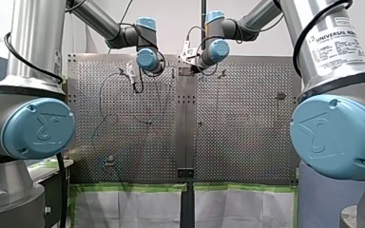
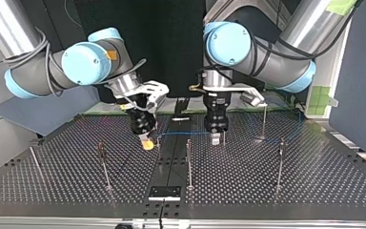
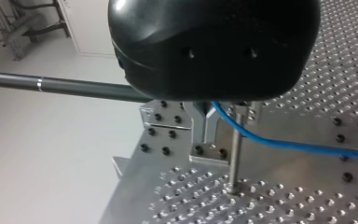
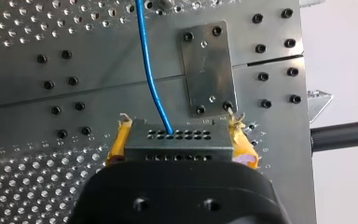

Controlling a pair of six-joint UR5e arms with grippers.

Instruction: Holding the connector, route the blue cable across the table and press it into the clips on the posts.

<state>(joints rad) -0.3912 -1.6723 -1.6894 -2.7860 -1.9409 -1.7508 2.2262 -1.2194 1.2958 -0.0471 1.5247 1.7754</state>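
A grey metal connector (image 4: 177, 140) with rows of holes sits between the yellow pads (image 4: 116, 144) of my right gripper (image 4: 179, 140), which is shut on it. The blue cable (image 4: 149, 70) leaves the connector and runs ahead over the table. In the top view the cable (image 2: 183, 133) stretches from my right gripper (image 2: 147, 142) to my left gripper (image 2: 215, 137). In the left wrist view the cable (image 3: 284, 142) comes out from under the black body of my left gripper (image 3: 216, 100), right beside a thin post (image 3: 235, 149). Its fingers are visible below the body.
Several thin posts stand on the perforated table, among them one (image 2: 188, 162) near the middle, one (image 2: 104, 164) at the top view's left and one (image 2: 280, 162) at its right. A black plate (image 2: 164, 192) lies at the near edge.
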